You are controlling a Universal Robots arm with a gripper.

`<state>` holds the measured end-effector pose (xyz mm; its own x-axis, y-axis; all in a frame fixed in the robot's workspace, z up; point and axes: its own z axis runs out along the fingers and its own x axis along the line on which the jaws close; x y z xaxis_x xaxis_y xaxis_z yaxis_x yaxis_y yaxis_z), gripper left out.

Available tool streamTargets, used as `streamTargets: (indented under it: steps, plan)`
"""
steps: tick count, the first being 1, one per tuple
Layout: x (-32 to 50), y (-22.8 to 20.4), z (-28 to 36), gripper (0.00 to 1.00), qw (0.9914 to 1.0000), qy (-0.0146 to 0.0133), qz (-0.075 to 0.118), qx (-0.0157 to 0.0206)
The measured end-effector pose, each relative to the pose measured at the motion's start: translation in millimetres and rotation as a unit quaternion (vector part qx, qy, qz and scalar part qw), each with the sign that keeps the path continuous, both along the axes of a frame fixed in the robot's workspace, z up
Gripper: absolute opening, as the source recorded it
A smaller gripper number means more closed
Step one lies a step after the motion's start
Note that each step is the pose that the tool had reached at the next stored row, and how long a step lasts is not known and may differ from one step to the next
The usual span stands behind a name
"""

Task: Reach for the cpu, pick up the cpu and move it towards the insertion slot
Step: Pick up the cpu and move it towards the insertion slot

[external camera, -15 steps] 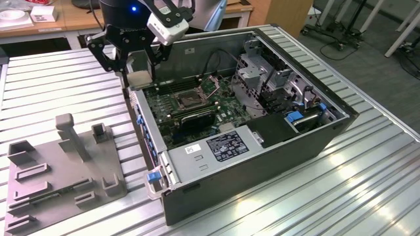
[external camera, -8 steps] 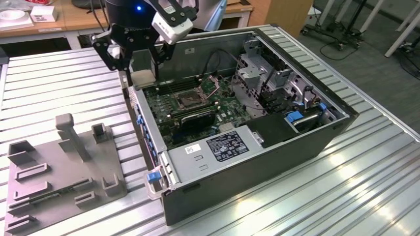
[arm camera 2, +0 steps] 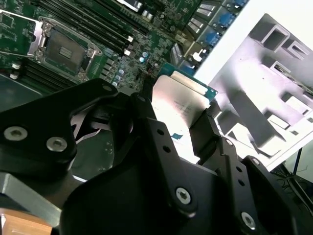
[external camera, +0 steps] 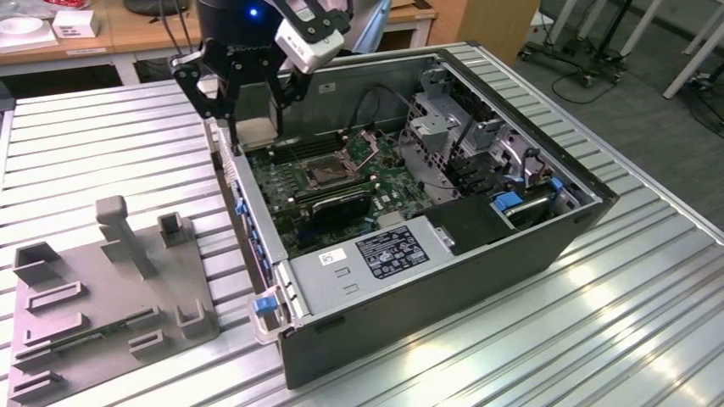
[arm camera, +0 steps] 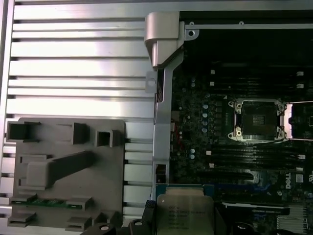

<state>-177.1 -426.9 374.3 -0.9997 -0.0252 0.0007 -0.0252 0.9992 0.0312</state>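
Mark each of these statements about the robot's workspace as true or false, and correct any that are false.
1. The hand holds the cpu between its fingers. True.
2. The cpu already sits in the insertion slot. False: the slot is open and empty, with the chip held apart from it.
3. The grey fixture block lies outside the computer case, on the exterior view's left. True.
4. The computer case is closed with a side panel. False: it lies open, with the motherboard exposed.
5. In the exterior view, the hand hangs over the case's edge nearest the fixture. True.
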Motion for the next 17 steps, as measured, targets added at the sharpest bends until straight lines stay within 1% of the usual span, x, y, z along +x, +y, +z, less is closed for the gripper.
streamTargets:
  steps: [9, 17]
  plan:
    - [14.7, 3.1, -0.4, 0.54, 1.00000, 0.0001, 0.000, 0.0000]
    - [23.9, 8.0, -0.7, 0.54, 1.00000, 0.0001, 0.000, 0.0001]
